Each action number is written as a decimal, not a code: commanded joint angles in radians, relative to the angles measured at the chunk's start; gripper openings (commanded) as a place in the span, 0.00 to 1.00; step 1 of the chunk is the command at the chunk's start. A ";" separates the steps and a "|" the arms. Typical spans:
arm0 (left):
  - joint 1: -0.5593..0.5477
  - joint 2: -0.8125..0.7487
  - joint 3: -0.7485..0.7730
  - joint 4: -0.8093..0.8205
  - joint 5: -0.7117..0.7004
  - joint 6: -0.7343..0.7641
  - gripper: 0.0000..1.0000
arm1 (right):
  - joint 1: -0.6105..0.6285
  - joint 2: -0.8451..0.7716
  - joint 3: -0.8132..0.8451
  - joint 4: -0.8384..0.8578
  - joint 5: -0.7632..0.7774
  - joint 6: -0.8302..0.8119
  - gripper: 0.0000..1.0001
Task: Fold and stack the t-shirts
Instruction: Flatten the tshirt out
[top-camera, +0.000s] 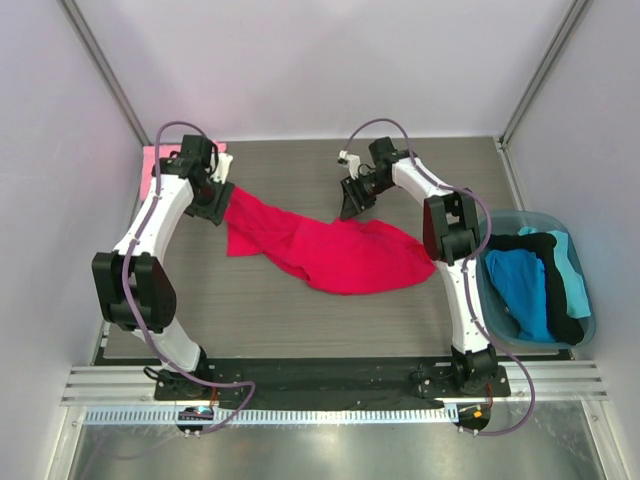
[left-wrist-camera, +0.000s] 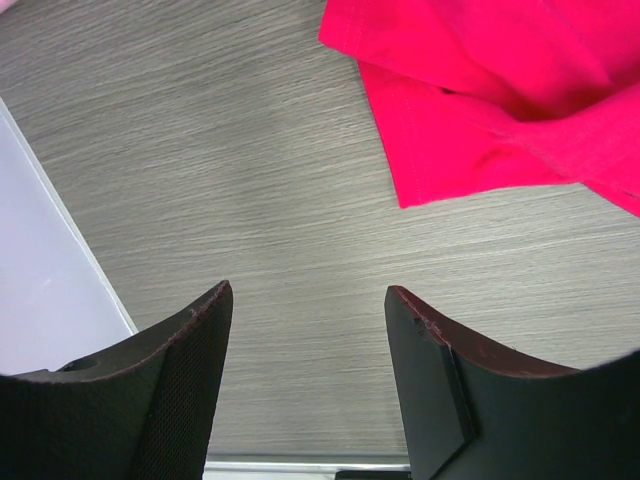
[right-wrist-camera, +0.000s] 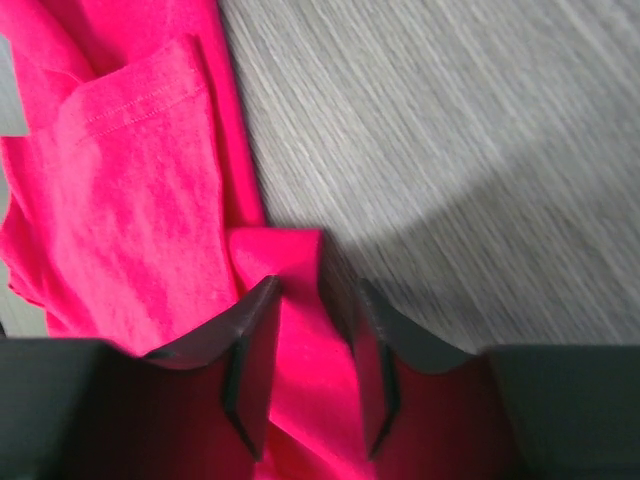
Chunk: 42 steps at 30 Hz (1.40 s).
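grey wood-grain table (top-camera: 300, 310), pale lilac walls (top-camera: 320, 60) on three sides, metal frame posts (top-camera: 100, 60) in the far corners.

top view. red t-shirt (top-camera: 330, 250): crumpled and unfolded at mid-table, long axis running from far left to near right, the broad end toward the right arm. pink t-shirt (top-camera: 152, 160): flat in the far left corner, mostly hidden behind the left arm. left gripper (top-camera: 214, 204): at the far left tip of the red t-shirt. right gripper (top-camera: 352, 205): at the shirt's far edge, near its middle. blue plastic bin (top-camera: 540, 342): off the table's right side, holding blue, black and teal clothes (top-camera: 520, 290), the right arm's elbow just beside it. ribbed metal rail (top-camera: 320, 415): along the near edge, under both bases.

left wrist view. left gripper (left-wrist-camera: 310, 330): fingers (left-wrist-camera: 190, 380) spread wide apart, bare table between them, nothing held. red t-shirt (left-wrist-camera: 500, 90): upper right, a hemmed edge lying flat, clear of the fingers. white wall panel (left-wrist-camera: 40, 290) at left.

right wrist view. right gripper (right-wrist-camera: 312, 340): fingers (right-wrist-camera: 250, 350) drawn close and closing on a raised fold of the red t-shirt (right-wrist-camera: 140, 200). cloth fills the left side, stitched hem showing; grey table to the right, crossed by a shadow.
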 joint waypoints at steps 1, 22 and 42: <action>0.002 0.004 0.041 0.003 -0.018 0.018 0.64 | 0.019 0.002 0.021 0.006 -0.053 0.027 0.38; 0.002 0.030 0.079 0.008 -0.004 0.004 0.64 | 0.029 -0.170 0.142 0.104 0.049 0.029 0.01; -0.013 0.052 0.110 0.001 0.184 -0.034 0.70 | 0.037 -0.796 0.087 0.149 0.227 -0.046 0.01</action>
